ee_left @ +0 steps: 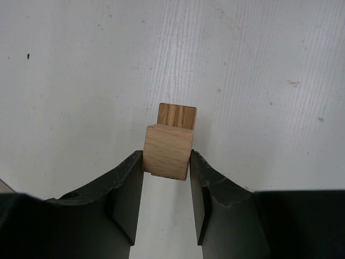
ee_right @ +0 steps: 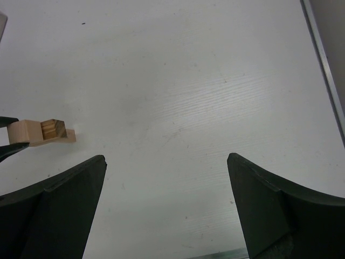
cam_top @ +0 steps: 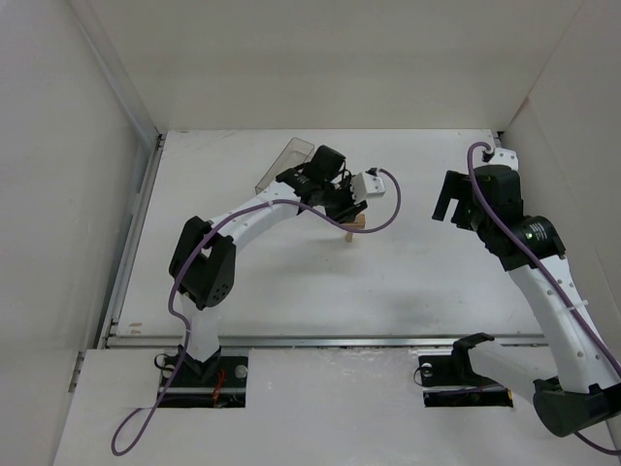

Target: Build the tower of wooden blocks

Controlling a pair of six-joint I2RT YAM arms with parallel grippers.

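Pale tan wood, finely grained and square-edged, made up the wood block tower (cam_top: 354, 230), a tiny stack that was found near the middle of the white, faintly ribbed desk (cam_top: 291, 282). Just behind it a clear plastic box (cam_top: 286, 163) was seen.

In the left wrist view the left hand (ee_left: 167, 159) was clamped on the nearest block of the stack. Its matt black fingers (ee_left: 129, 189) were pressed against both side faces, and an almost square face was turned to the camera. A second block with striped end grain was seen just beyond.

Only the right wrist view gave the side profile of the tower (ee_right: 43, 132). The pale gripped block lay level, its long axis running sideways. The striped block was set crosswise, and a lower piece jutted to the right on the desk.

The right hand (ee_right: 166, 159) was held well apart from the stack, its fingers spread wide with nothing between them.
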